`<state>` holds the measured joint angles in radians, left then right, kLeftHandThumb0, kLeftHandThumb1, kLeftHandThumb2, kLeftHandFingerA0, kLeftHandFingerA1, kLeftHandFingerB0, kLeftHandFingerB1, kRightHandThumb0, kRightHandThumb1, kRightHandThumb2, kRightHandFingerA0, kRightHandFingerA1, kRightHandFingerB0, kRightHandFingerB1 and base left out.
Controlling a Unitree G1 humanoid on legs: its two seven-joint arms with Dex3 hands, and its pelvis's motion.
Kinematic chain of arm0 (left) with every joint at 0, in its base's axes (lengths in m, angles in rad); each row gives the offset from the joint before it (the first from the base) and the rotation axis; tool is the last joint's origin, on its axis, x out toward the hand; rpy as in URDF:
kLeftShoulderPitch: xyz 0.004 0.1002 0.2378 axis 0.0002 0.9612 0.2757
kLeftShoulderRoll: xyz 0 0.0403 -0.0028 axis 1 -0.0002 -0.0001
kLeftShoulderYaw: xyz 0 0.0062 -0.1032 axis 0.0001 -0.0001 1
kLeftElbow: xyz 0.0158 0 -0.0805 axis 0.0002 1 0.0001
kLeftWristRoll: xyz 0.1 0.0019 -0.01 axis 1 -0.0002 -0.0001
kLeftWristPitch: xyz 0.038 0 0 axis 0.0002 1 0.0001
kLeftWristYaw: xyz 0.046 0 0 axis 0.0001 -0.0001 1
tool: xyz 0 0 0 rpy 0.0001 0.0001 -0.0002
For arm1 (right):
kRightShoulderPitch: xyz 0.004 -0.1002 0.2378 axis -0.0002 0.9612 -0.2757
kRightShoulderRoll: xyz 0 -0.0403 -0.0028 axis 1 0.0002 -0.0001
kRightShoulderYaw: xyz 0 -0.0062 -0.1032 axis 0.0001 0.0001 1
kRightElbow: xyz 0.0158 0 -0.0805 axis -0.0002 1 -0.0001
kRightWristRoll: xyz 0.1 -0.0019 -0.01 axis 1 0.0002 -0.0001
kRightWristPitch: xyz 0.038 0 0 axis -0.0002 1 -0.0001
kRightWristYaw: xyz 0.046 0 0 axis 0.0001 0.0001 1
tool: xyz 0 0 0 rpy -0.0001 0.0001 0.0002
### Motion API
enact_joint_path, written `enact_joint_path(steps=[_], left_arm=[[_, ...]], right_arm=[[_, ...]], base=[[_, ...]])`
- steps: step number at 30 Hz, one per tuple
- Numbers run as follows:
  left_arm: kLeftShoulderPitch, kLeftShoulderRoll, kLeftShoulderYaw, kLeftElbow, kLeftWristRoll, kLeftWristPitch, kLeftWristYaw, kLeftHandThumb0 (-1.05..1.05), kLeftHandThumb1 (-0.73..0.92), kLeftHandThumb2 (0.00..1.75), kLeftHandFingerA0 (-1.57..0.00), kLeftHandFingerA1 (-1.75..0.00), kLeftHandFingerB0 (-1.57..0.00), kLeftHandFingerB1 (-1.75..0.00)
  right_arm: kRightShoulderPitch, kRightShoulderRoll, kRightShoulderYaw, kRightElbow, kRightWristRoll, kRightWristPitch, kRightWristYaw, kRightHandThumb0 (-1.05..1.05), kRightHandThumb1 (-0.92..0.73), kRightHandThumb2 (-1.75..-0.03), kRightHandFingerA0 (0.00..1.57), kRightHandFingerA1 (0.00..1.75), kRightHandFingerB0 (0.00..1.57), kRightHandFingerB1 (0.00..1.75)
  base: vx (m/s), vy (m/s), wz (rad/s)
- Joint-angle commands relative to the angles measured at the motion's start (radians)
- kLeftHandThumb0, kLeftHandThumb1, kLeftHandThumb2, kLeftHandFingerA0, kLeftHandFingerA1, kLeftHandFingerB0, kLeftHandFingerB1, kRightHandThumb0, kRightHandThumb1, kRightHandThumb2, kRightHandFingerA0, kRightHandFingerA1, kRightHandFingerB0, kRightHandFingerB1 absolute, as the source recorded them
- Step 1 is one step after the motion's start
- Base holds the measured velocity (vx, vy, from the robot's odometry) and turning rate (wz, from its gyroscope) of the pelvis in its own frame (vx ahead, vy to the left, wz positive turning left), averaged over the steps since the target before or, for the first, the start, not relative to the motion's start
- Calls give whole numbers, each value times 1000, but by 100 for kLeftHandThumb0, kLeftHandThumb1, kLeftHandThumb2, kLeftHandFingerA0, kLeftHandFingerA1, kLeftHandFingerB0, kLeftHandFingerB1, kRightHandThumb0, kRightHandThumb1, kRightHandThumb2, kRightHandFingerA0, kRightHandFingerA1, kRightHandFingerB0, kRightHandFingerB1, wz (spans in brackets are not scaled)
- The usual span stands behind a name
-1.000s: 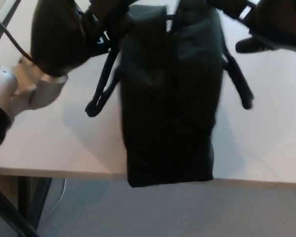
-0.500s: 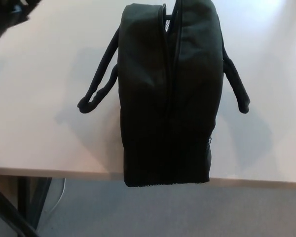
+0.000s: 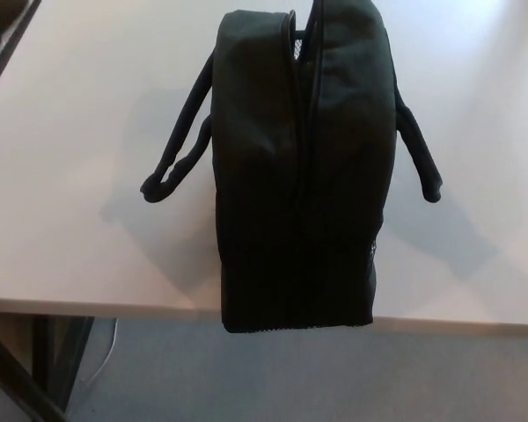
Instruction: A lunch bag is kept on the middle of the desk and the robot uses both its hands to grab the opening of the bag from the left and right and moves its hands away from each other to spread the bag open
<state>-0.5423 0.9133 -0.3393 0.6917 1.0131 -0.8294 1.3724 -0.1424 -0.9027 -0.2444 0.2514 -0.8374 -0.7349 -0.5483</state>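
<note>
While neither hand of the robot shows in the head view, so their state cannot be told, the black lunch bag (image 3: 304,167) stands on the pale table (image 3: 70,176). Its near end reaches slightly over the table's front edge. The opening runs along its top as a narrow slit. One handle (image 3: 178,154) droops on the left side, the other handle (image 3: 420,149) on the right.

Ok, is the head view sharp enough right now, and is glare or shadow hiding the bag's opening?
Head view: sharp, no motion blur. The lunch bag is very dark, so its opening seam shows only as a thin line. Bright washout on the desk at upper right; soft shadows fall beside both handles. Neither hand is in view.
</note>
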Motion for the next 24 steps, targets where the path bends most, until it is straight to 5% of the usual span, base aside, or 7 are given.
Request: enact_joint_path(steps=[1,2,6,9,10,18,24], left_arm=[[1006,-141,184,-232,-154,-270,242,-20,49,96,-30,-56,-13,-48],[1037,-167,149,-224,-203,-293,242,-32,74,63,-41,-38,-29,-33],[1103,-301,59,-158,-362,-450,187,-46,65,100,-32,-56,-17,-48],[1067,-388,41,-24,-353,-500,181,-53,71,103,-34,-55,-22,-47],[1054,-406,35,8,-340,-495,171,-52,71,105,-36,-56,-22,-48],[942,-365,-5,265,-152,-369,60,-59,92,67,-46,-36,-37,-33],[906,-387,-8,336,-214,-457,-74,-59,89,70,-43,-36,-33,-32]], right_arm=[[856,386,-176,-114,-96,-455,-506,-30,-60,-108,0,48,0,49],[859,390,-129,-70,-102,-463,-529,-44,-67,-61,20,31,12,26],[809,410,86,161,-124,-408,-602,-30,-61,-108,0,49,0,48],[754,476,187,287,-72,-412,-499,-44,-69,-63,11,29,9,22],[727,487,230,334,-72,-405,-462,-29,-61,-108,0,49,0,48],[585,480,486,474,-225,-217,-422,-48,-72,-63,23,31,17,28],[540,541,524,634,-29,-254,-229,-55,-59,-94,0,43,3,38]], base=[[0,0,0],[0,0,0],[0,0,0],[0,0,0],[0,0,0],[0,0,0],[0,0,0]])
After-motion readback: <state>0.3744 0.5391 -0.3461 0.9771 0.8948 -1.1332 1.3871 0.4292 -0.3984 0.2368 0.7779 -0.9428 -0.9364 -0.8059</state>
